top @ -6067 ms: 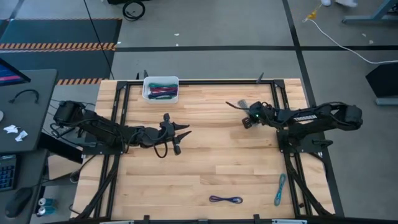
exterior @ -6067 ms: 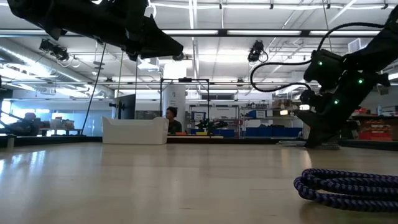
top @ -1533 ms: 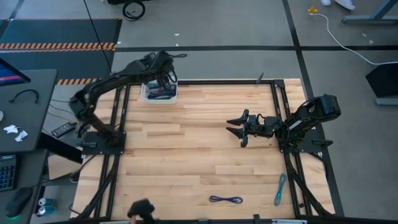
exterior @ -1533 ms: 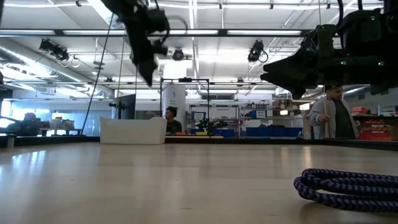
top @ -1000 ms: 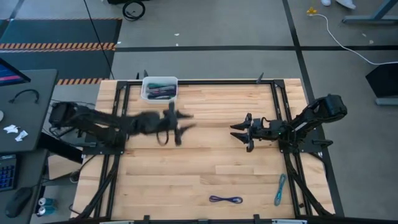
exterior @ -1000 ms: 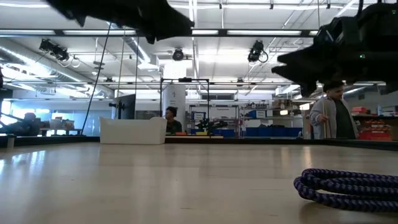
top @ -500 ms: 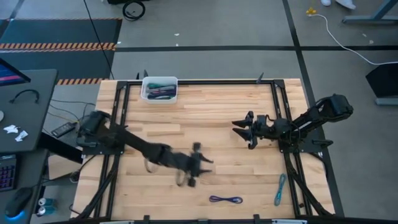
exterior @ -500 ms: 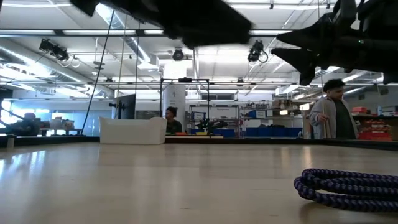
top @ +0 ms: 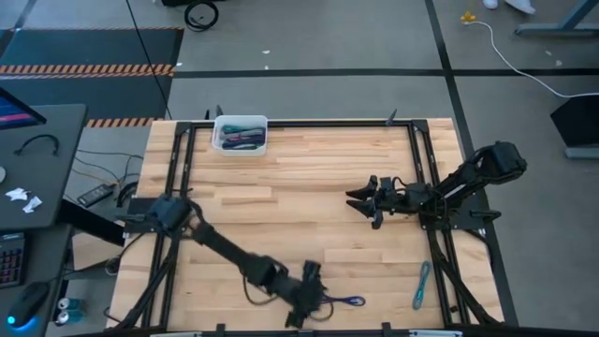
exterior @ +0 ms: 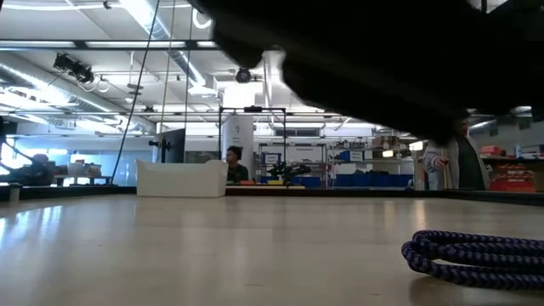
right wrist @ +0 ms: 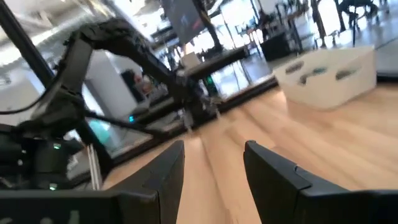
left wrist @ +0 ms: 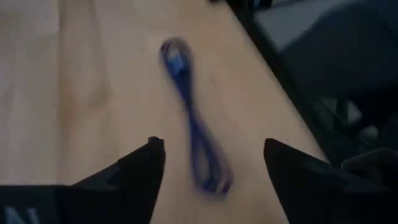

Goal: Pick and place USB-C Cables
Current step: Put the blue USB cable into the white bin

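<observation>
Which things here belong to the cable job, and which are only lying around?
Job: purple cable under the open left gripper; teal cable; white bin with cables.

Just around: white cord on the floor; black cable on the side desk.

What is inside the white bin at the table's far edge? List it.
The white bin holds several USB-C cables: maroon, green or teal, and dark strands show, heaped together. An exact count, and whatever lies under the heap, cannot be seen.

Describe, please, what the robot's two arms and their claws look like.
Both arms are dark, jointed links with thin black wires looping alongside. The left claw ends in two flat, black, wedge-shaped fingers; the right claw has matching dark fingers. A letter "N" is legible on the left claw.
</observation>
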You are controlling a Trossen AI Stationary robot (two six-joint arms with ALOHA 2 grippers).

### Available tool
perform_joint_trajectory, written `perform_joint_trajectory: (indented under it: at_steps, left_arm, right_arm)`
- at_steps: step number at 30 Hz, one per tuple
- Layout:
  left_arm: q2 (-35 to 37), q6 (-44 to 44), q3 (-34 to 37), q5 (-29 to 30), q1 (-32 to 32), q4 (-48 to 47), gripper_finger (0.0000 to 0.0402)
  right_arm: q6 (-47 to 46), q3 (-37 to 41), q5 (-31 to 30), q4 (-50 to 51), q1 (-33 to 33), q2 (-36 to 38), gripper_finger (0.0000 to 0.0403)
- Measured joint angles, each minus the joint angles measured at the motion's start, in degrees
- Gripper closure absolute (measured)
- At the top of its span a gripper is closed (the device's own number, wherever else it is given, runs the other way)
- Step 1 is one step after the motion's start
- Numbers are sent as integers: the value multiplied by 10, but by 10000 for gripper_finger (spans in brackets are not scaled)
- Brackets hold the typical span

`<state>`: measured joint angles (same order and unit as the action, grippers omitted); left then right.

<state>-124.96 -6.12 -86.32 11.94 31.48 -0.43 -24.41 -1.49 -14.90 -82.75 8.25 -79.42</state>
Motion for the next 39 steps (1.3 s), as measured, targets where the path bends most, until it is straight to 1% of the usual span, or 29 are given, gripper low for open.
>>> perform_joint_trajectory:
  at_steps: [1,2,3,5,6,7,8,11,13,15,18,20,24,27,28,30,32,33,36,38,39]
  left_arm:
    - [-19,-9,-8,13,5,36,114]
    - [-28,-19,-9,29,11,54,107]
    - [-34,-27,-6,54,19,50,103]
    - [-65,-53,-23,86,23,98,99]
    - [-68,-72,-22,111,27,92,99]
    - [-72,-72,-22,136,32,82,100]
    - [-85,-80,-31,148,31,92,103]
    - [-101,-102,-34,169,34,79,114]
    - [-111,-121,-43,162,29,87,125]
    - [-115,-146,-44,141,28,80,139]
    - [-123,-160,-46,129,24,81,174]
    - [-123,-168,-46,126,24,80,207]
    - [-123,-169,-47,118,21,74,298]
    - [-122,-169,-46,96,16,70,372]
    - [-122,-177,-46,94,14,68,378]
    - [-122,-196,-46,103,11,68,378]
    - [-119,-201,-45,125,10,64,379]
    - [-116,-194,-45,145,11,57,378]
    - [-101,-172,-31,236,10,8,378]
    - [-85,-186,-1,290,5,-20,378]
    - [-75,-194,21,307,-1,-23,379]
  right_arm:
    - [-1,6,0,1,6,1,231]
    - [-1,4,0,1,11,-3,231]
    - [-1,0,0,0,16,-6,231]
    - [-1,8,0,-1,29,-4,231]
    - [-1,5,0,-2,34,-8,231]
    - [-1,1,0,-3,38,-10,231]
    - [-1,4,1,-2,45,-8,231]
    - [-1,1,4,-4,60,-11,231]
    - [-1,9,4,-5,71,-6,231]
    - [-1,7,2,-7,79,-9,231]
    - [-1,11,0,-10,90,-7,231]
    - [0,12,-1,-7,96,-7,231]
    - [1,10,-1,-7,102,-10,231]
    - [1,10,-1,-1,102,-10,231]
    - [1,10,-1,2,102,-11,231]
    - [1,10,-1,8,102,-11,231]
    - [0,10,-1,17,102,-12,231]
    - [-1,10,-1,20,102,-12,231]
    - [-1,10,-1,32,102,-12,231]
    - [-1,10,-1,36,102,-12,231]
    - [-1,10,-1,36,102,-12,231]
